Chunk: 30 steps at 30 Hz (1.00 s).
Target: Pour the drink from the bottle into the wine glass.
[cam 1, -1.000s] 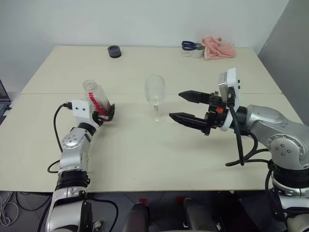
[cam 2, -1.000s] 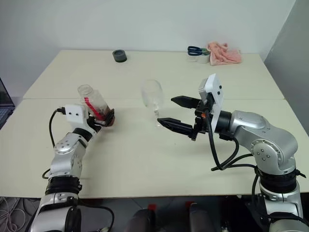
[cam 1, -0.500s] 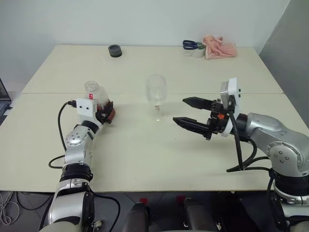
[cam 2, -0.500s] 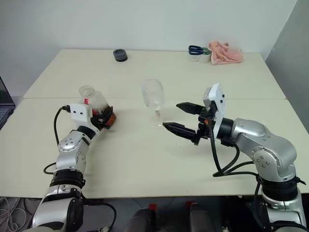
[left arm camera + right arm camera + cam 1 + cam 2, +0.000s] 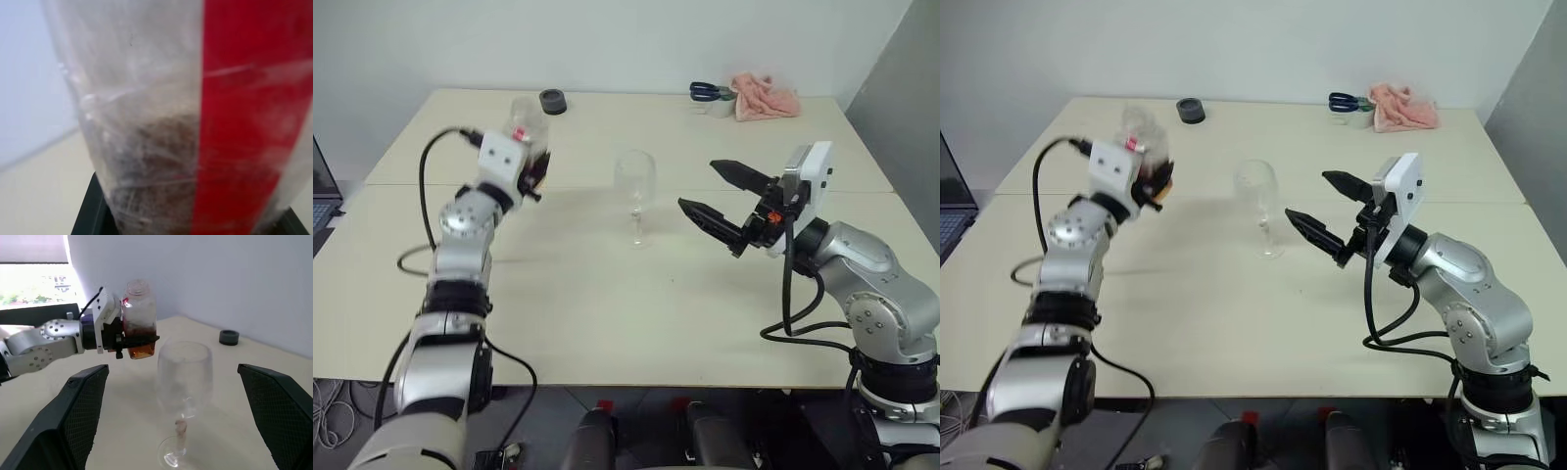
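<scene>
While the left end effector [image 5: 128,340] is clamped around the lower body of the bottle [image 5: 139,318], it holds it upright and lifted clear of the bench [image 5: 607,294], with the drink [image 5: 143,350] pooled reddish-brown at the bottom around and below the black fingers. Off to that end effector's right stands the wine glass [image 5: 634,196], upright on the bench and apart from the bottle. Just beyond the glass, the right end effector [image 5: 722,201] hovers with its two fingers spread wide, gripping nothing.
</scene>
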Each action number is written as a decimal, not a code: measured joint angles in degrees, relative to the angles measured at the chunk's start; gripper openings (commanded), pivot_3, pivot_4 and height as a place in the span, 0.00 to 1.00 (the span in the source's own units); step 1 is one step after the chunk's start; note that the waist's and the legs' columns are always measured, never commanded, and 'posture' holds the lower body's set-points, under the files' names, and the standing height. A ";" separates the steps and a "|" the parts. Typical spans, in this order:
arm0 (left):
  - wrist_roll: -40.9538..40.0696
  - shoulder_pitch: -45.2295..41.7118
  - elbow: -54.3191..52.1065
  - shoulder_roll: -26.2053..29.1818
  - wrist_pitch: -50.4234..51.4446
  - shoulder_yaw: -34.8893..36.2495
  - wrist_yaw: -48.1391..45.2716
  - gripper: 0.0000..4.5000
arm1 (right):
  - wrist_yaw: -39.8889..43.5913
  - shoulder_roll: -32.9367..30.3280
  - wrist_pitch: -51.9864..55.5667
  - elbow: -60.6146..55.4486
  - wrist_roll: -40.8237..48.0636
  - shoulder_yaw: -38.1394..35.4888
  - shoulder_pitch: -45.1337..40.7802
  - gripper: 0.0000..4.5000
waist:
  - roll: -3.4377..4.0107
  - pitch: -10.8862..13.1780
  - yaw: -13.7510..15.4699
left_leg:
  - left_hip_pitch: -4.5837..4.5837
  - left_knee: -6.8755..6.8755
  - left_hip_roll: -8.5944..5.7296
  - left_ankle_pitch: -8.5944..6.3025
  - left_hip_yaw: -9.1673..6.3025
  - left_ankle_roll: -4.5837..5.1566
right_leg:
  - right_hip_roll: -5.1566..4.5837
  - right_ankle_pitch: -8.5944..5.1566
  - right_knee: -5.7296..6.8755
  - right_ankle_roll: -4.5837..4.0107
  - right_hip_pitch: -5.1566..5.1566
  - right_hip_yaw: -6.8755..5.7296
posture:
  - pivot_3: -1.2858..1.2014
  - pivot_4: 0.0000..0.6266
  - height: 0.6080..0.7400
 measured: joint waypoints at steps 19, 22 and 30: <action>17.73 -19.03 21.88 3.21 -22.11 -14.60 -2.31 0.36 | 0.54 4.51 -7.51 4.24 -6.16 3.06 0.24 1.00 | 0.00 0.00 -0.34 | -0.28 -0.02 -0.13 0.09 0.03 -0.08 | -0.11 -0.01 0.04 0.02 -0.31 0.04 | 0.52 0.24 1.00; 18.98 -19.43 23.07 3.41 -23.94 -15.11 -1.72 0.36 | 0.55 4.54 -7.52 4.24 -6.28 3.06 0.43 1.00 | 0.00 0.00 -0.35 | -0.27 -0.01 -0.13 0.09 0.02 -0.07 | -0.10 -0.01 0.06 0.01 -0.31 0.03 | 0.52 0.24 1.00; 24.25 -21.09 24.26 5.48 -28.05 -18.47 0.78 0.36 | 0.57 4.86 -7.63 4.24 -6.70 3.06 0.71 1.00 | 0.00 0.00 -0.33 | -0.28 0.03 -0.14 0.10 0.02 -0.07 | -0.10 -0.01 0.09 0.01 -0.31 0.03 | 0.52 0.24 1.00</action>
